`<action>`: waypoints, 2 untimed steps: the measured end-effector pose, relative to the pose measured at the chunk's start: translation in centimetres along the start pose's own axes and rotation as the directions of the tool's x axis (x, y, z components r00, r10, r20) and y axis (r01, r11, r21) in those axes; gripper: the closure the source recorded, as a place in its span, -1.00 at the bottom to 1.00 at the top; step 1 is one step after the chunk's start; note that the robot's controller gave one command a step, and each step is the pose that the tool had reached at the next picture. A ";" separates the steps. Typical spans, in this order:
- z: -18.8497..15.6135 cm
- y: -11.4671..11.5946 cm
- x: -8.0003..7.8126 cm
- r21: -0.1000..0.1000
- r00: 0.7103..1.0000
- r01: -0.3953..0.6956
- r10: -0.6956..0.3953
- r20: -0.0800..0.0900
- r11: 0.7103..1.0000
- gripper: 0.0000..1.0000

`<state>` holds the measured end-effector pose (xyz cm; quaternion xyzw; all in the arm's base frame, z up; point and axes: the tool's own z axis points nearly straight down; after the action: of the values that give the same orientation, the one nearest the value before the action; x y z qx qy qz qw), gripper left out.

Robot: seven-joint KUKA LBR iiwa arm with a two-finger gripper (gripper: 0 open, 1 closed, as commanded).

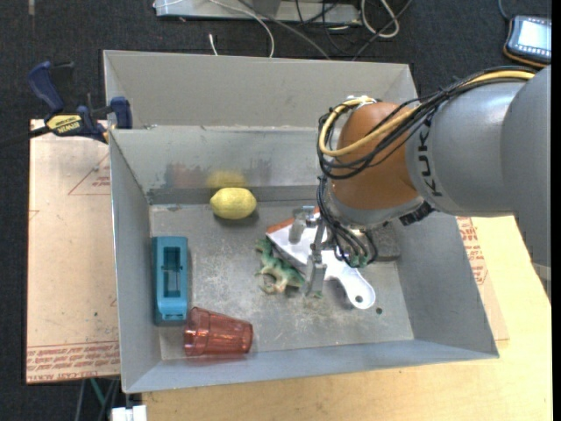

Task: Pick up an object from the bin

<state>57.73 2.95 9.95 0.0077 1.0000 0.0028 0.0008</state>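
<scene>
My gripper [308, 254] is low in the middle of the bin, under the orange wrist cover, and stands open. Its two metal fingers [316, 270] are set apart over a flat white piece with an orange edge [287, 239]. A white handle-like part with a hole [355, 289] sticks out to the lower right of the fingers. A green toy figure [279, 268] lies right against the left side of the fingers. I see nothing gripped between them.
A yellow lemon [233, 203] rests near the back wall. Along the left wall lies a blue tape dispenser [171, 279]. A red ribbed plastic cup [217, 333] is on its side at the front left. The arm covers the bin's right part.
</scene>
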 end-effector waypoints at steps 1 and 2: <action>3.0 -0.5 0.3 -0.009 0.976 -0.217 0.218 0.016 0.976 -1.00; 2.9 0.7 2.4 -0.003 0.994 -0.108 0.108 0.006 0.994 1.00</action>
<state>55.31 3.68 7.08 0.0619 0.9981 0.0041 0.0037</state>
